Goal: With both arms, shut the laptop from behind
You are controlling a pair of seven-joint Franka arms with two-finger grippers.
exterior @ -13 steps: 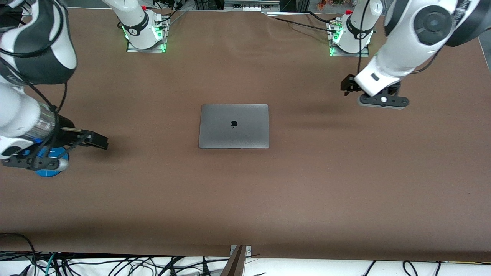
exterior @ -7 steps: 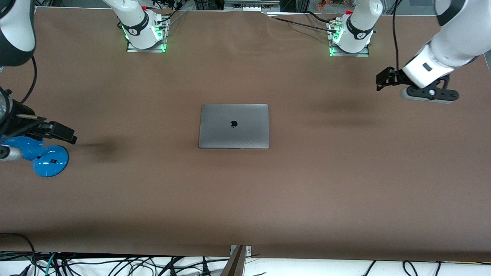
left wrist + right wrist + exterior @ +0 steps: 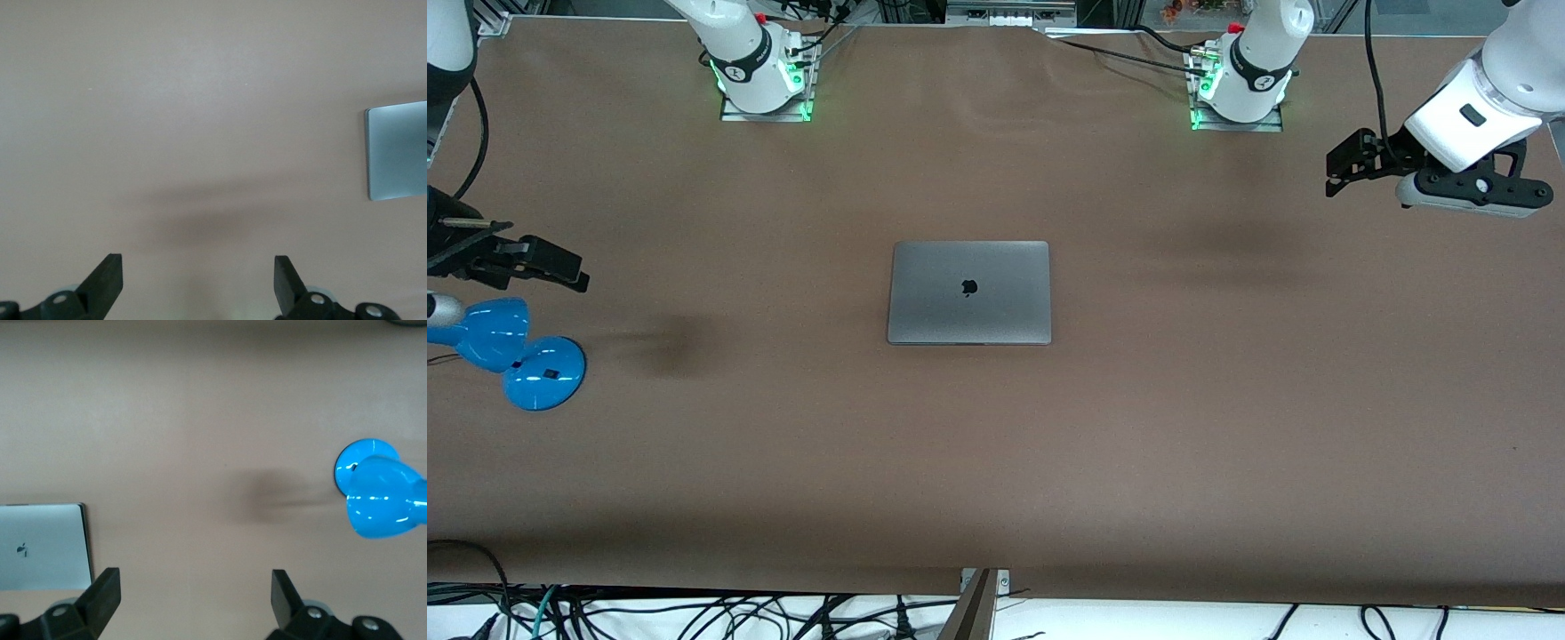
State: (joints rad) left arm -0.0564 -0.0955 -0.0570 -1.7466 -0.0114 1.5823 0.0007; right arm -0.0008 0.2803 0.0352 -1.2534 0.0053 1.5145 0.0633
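Observation:
The space-grey laptop (image 3: 969,292) lies shut and flat in the middle of the brown table, its dark apple logo up. Part of it also shows in the left wrist view (image 3: 397,152) and in the right wrist view (image 3: 43,547). My left gripper (image 3: 1343,167) is open and empty, up over the table toward the left arm's end, well away from the laptop; its jaws stand wide apart in the left wrist view (image 3: 198,280). My right gripper (image 3: 560,271) is open and empty, up over the right arm's end, above the blue object; its jaws stand wide apart in the right wrist view (image 3: 195,597).
A blue lamp-like object (image 3: 520,354) stands at the right arm's end of the table, also in the right wrist view (image 3: 377,490). The two arm bases (image 3: 760,76) (image 3: 1240,84) stand along the table's edge farthest from the front camera. Cables hang below the near edge.
Both arms have drawn back from the laptop toward their own ends of the table and risen. The laptop has not moved.

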